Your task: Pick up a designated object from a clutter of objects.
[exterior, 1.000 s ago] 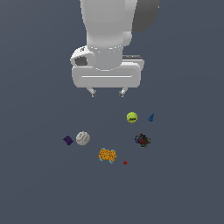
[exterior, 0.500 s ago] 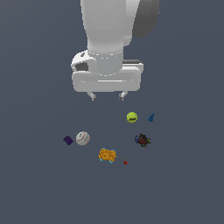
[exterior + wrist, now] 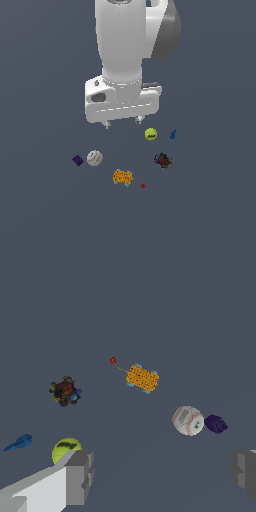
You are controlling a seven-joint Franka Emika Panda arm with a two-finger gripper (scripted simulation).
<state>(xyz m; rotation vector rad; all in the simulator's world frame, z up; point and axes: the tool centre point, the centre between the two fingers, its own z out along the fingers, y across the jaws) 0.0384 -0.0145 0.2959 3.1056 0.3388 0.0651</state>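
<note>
Hovering above the worktop (image 3: 45, 210) with the gripper (image 3: 123, 123) spread apart, fingers (image 3: 80, 476) wide and clamping nothing, well clear of every item below. Lying alone toward the near side of the scatter: the orange-yellow speckled lump (image 3: 122, 177), blocky, teal bits showing at its edges, touching nothing. Sitting just to the exterior view's right of it, slightly nearer, a tiny red dot (image 3: 143, 185). Resting to the exterior view's left and a little farther back, a white baseball (image 3: 94, 158), with a purple cube (image 3: 77, 160) just beside it on its left, the two close but apart. Lying to the right of the lump, a dark multicoloured lump (image 3: 162, 160). Sitting farther back, close under the gripper's right side, a yellow-green tennis ball (image 3: 150, 133), and just right of that a small blue cone (image 3: 172, 133), lying tilted in the wrist view.
</note>
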